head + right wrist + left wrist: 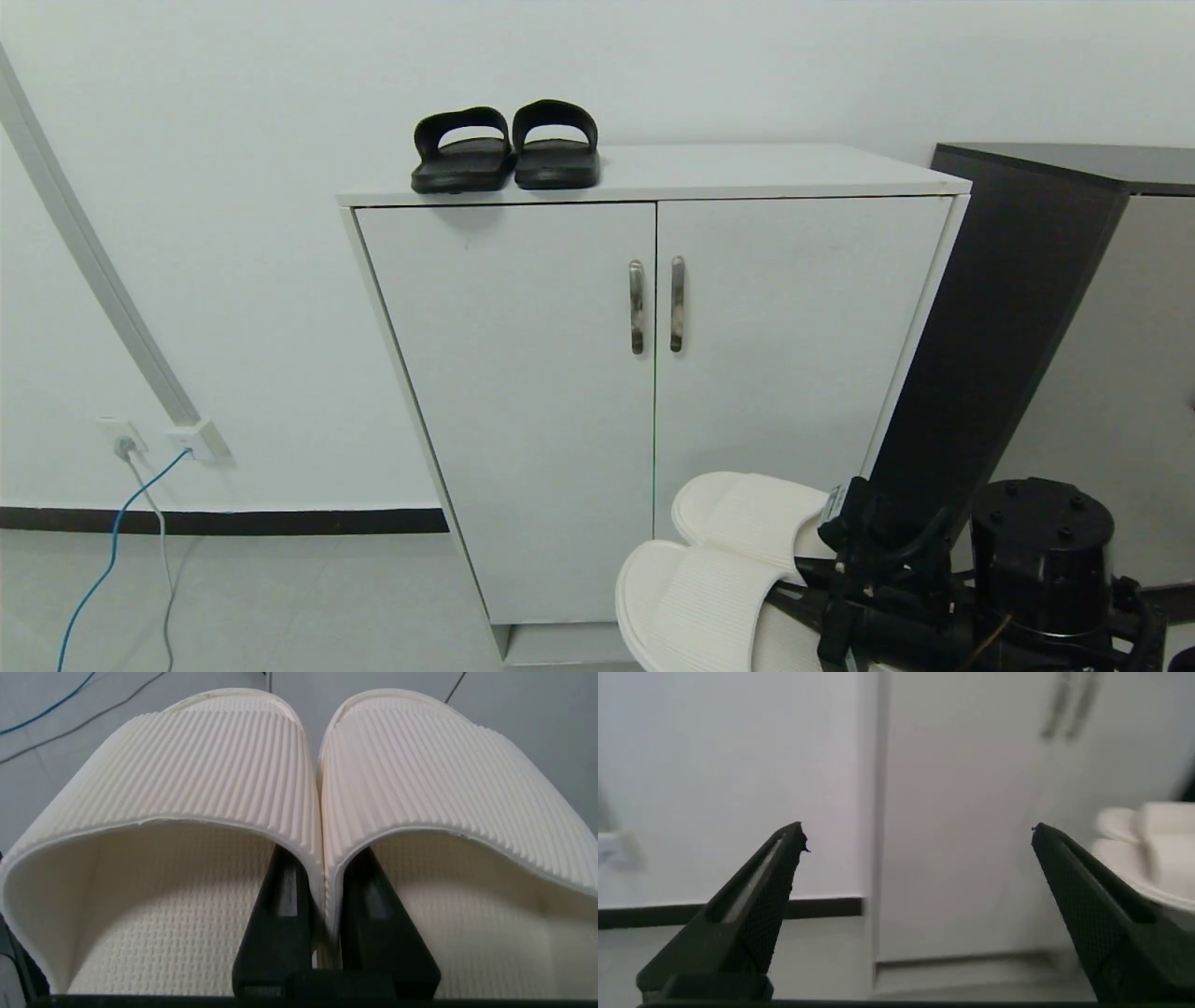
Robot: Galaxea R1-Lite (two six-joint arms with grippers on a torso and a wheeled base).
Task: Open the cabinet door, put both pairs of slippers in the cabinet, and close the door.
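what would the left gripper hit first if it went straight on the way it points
Probably the cabinet's shut left door, near its outer edge; nothing shows between the left gripper and it.

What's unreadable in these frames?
- Inside of the cabinet: head view, behind its shut doors.
- Heels of the white slippers: head view, behind the right end effector and cut by the bottom edge.
- Door handles: left wrist view, blurred, cut by the top edge.
- Soles of the black slippers: head view, flat on the cabinet top.
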